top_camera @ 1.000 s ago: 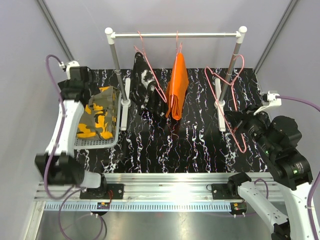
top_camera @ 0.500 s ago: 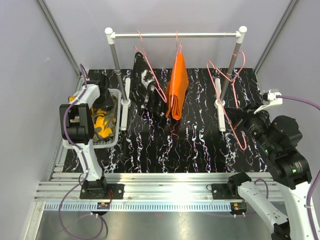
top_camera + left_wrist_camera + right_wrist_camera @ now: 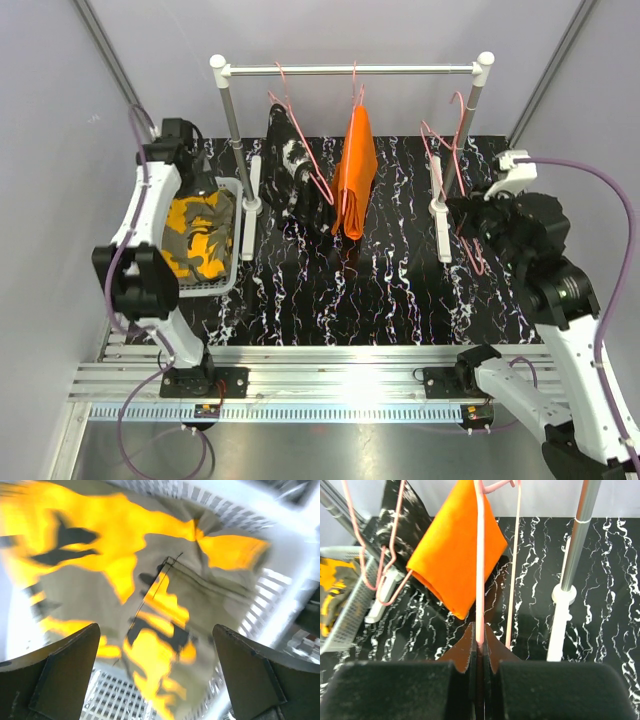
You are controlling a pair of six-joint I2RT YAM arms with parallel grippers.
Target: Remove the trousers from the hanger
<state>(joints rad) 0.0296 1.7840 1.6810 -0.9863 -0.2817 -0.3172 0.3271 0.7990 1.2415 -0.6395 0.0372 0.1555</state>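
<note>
The trousers are soft, light, limp cloth, so they look likely to sag, slide and bunch rather than hold a shape. The best hold is probably a pinch through the doubled thickness near the lower fold, pulling sideways off the bar while the wire swings freely. The camouflage trousers (image 3: pixel 200 238) lie crumpled in the white basket (image 3: pixel 228 285) at the left of the desk (image 3: pixel 400 290). The orange trousers (image 3: pixel 354 172) and the black splashed trousers (image 3: pixel 288 165) hang side by side on loaded hangers (image 3: pixel 354 88) from the rail (image 3: pixel 400 70). The left arm arches up from its base and bends over the basket's far end. Its left claw (image 3: pixel 155 630) points down at a slant at the camouflage cloth with jaws spread wide, gripping nothing and not touching the fabric. The right arm reaches forward beside the rack's right post, wrist roughly level. The right claw (image 3: pixel 479 636) is pinched tight on the thin wire of an empty pink hanger (image 3: pixel 452 150), which tilts against that post, well apart from the orange pair.
</note>
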